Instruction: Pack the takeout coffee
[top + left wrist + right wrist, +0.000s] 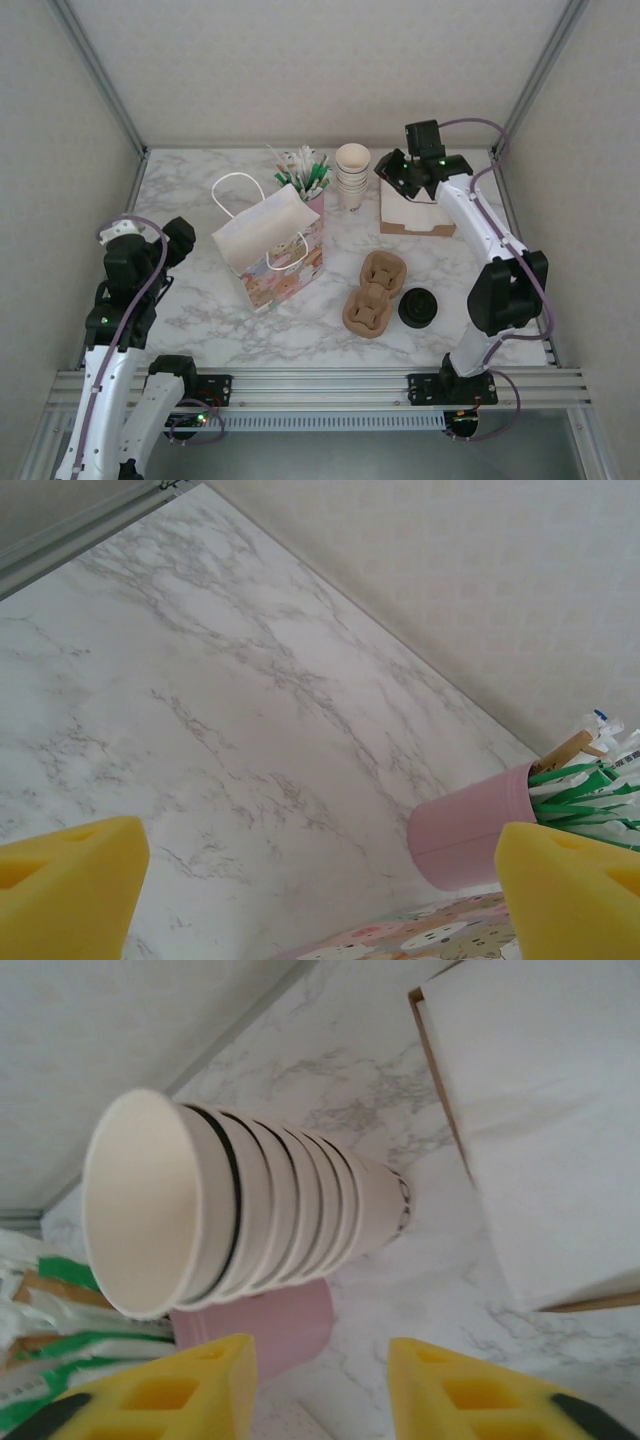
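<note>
The black-lidded takeout coffee (pixel 417 307) stands on the tabletop (pixel 200 300) just right of the pulp cup carrier (pixel 375 292), nothing touching it. The right pincer (pixel 320 1360) - beyond the carrier, by the stacked paper cups (pixel 240 1210) - is partly parted and empty. The left pincer (pixel 320 840), well left of the carrier, gapes wide and empty.

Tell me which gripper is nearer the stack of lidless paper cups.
Right. The right gripper hovers just beside the cup stack at the back; the left gripper sits far off to the left, beyond the bag.
</note>
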